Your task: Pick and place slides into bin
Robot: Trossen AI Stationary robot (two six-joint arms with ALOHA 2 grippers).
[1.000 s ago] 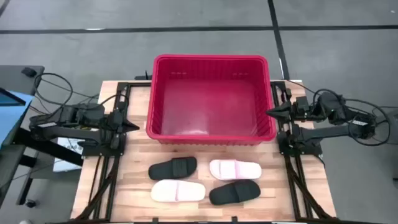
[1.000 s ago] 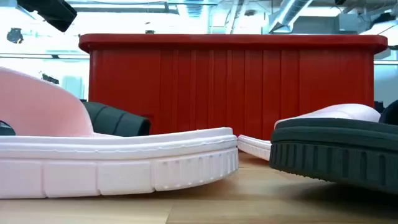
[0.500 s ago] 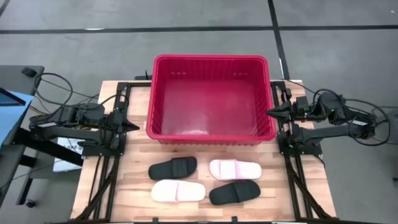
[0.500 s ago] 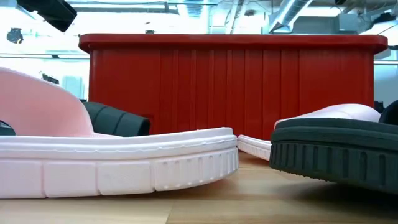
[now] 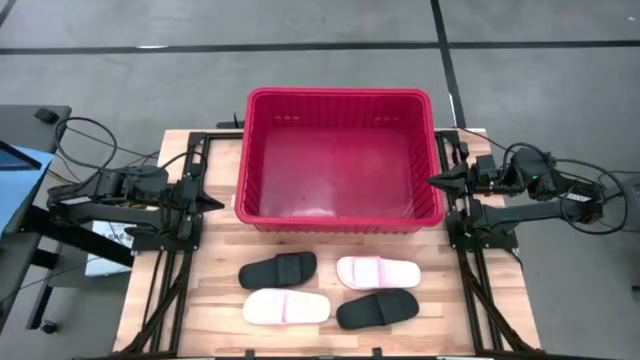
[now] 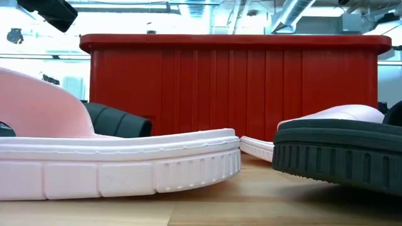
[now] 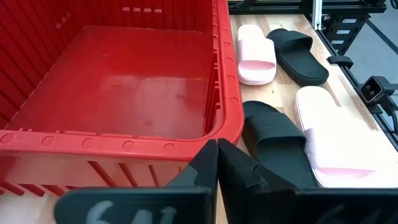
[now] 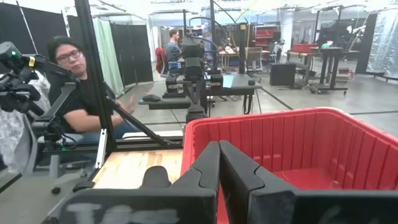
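Observation:
The red bin (image 5: 340,160) stands on the wooden table, at its far middle. Four slides lie flat on their soles in front of it: a black one (image 5: 278,269), a pale pink one (image 5: 377,271), a pale pink one (image 5: 286,307) and a black one (image 5: 377,310). My left gripper (image 5: 216,203) is shut and empty at the bin's left side. My right gripper (image 5: 434,181) is shut and empty at the bin's right side. The left wrist view shows the bin (image 7: 124,93) and the slides to the right of it.
Black frame rails run along the table's left (image 5: 165,290) and right (image 5: 480,300) sides. A person (image 8: 74,106) sits beyond the table's left side, seen in the right wrist view. Bare wood lies between the slides and the bin.

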